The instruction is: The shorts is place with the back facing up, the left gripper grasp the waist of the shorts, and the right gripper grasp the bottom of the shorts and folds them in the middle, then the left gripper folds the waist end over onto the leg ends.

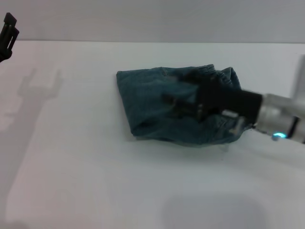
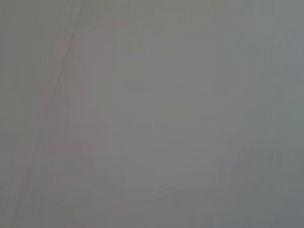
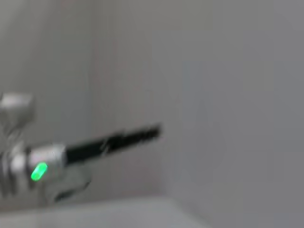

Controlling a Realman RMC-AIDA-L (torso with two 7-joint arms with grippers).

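Your right tool [image 1: 183, 102] sits low over the bunched shorts [image 1: 143, 105] mid-frame, likely folding them; you cannot tell its grip. The left tool [image 1: 7, 33] is parked upper left.

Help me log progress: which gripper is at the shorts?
The right gripper, silver-wristed, over the shorts; the left gripper hangs far off, away from them.

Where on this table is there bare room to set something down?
Bare table spreads in front of the shorts, and between them and the left gripper parked at the far corner. Crowded where the right gripper lies over the shorts.
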